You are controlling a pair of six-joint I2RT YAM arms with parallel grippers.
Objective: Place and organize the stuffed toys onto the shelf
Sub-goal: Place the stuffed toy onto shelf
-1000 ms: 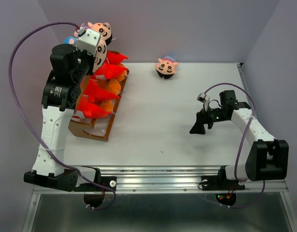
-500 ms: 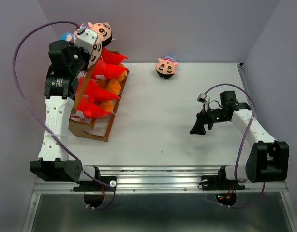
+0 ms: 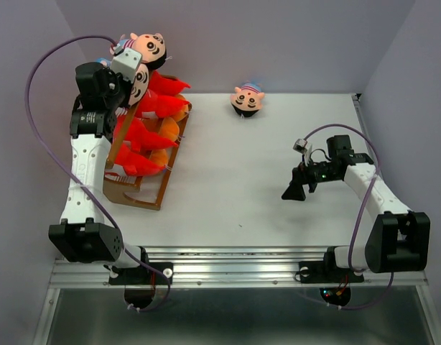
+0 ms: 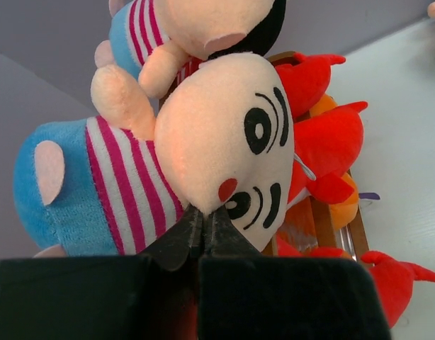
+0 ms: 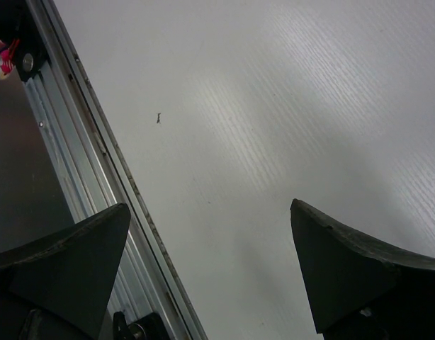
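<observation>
With my left gripper (image 4: 203,230) pinched together, I'm nosing its tip against the striped-shirt doll at the shelf's (image 3: 145,194) far end, probably seating it, while my right gripper (image 5: 210,262) hangs spread and empty over the table (image 3: 242,208), well apart from the stray doll.

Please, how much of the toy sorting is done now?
Done: red toys, orange toys and one doll are on the shelf. In hand: the shut left gripper is at a second doll there. Left: the doll on the table; right gripper open, empty.
</observation>
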